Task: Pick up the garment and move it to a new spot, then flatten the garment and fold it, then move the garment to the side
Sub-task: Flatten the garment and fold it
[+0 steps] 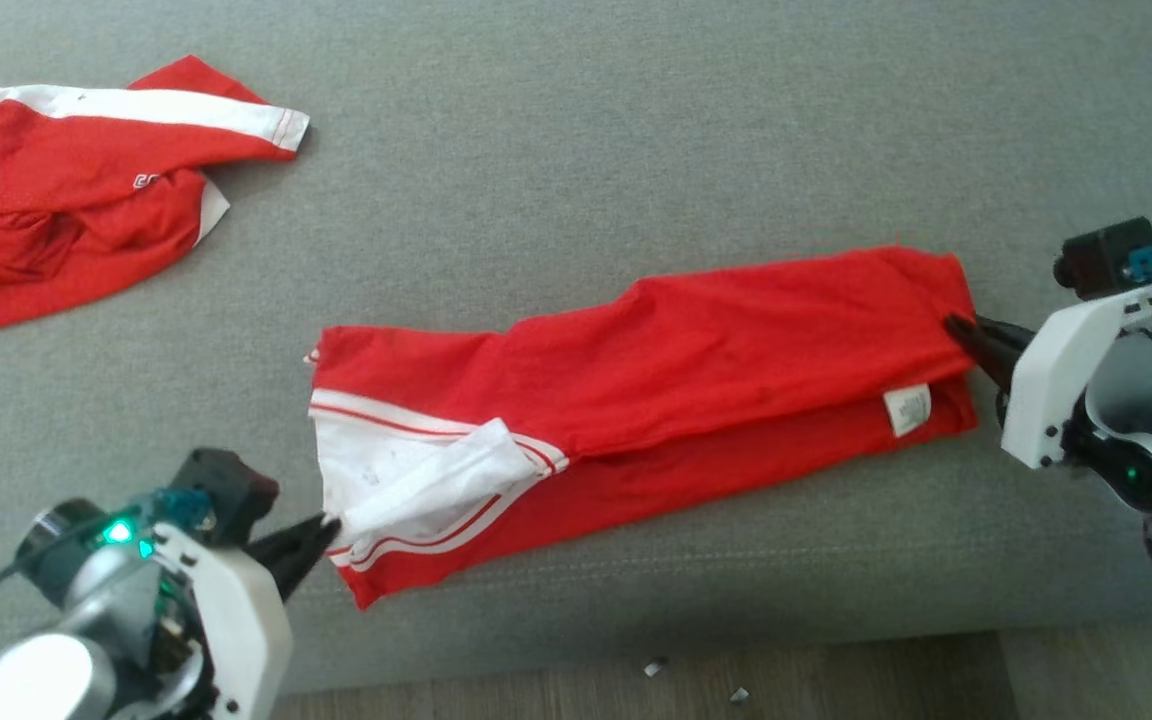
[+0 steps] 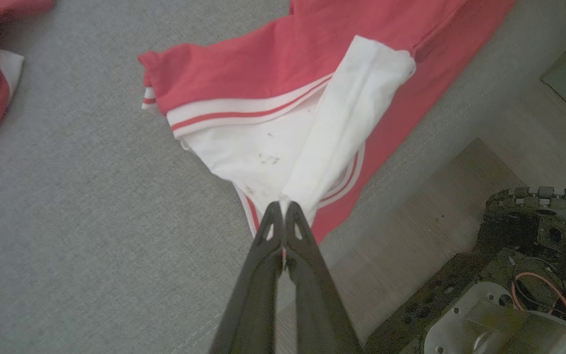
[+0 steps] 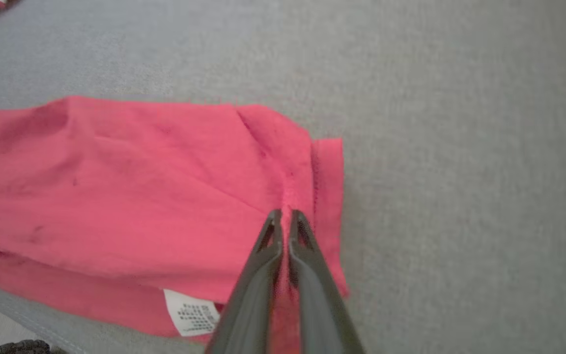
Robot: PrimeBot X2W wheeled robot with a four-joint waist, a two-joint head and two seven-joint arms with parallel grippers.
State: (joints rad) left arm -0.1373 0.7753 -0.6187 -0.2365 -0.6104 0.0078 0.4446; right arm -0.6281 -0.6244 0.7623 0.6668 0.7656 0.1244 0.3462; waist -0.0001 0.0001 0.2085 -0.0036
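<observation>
A red garment (image 1: 696,370) with white trim lies folded lengthwise across the grey cushion (image 1: 576,180). My left gripper (image 1: 328,528) is shut on its white sleeve end at the lower left; in the left wrist view the gripper (image 2: 283,207) pinches the white fabric of the garment (image 2: 302,123). My right gripper (image 1: 956,326) is shut on the red hem at the right end. The right wrist view shows that gripper (image 3: 285,216) clamped on the garment (image 3: 140,182), with a white care label (image 3: 192,313) near it.
A second red and white garment (image 1: 66,190) lies crumpled at the far left of the cushion. The cushion's front edge runs just below the folded garment, with wooden floor (image 1: 736,680) beyond it. My robot base (image 2: 509,275) sits by that edge.
</observation>
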